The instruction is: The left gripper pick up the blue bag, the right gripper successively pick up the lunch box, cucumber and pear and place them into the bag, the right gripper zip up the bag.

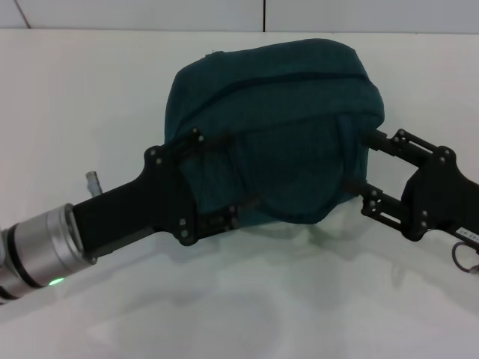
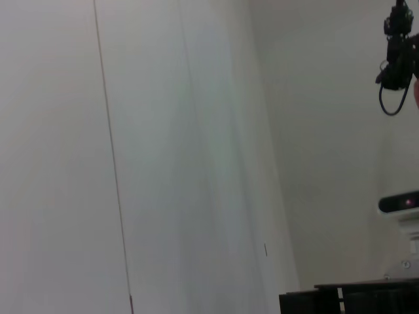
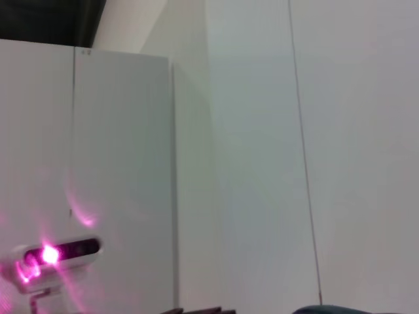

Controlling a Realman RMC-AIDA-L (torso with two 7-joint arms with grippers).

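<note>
My left gripper (image 1: 213, 179) reaches in from the lower left, its black linkage fingers spread across the near left side of the blue bag (image 1: 277, 123), touching the fabric; I cannot tell whether it pinches anything. A green light glows on its silver wrist. My right gripper (image 1: 367, 168) comes from the right, fingers apart against the bag's right side. The bag is soft, dark teal cloth, bulging and boxy, a zipper seam running along its top, over the white table (image 1: 90, 97). I can read no writing.

No text, label or number can be read on anything in these views
</note>
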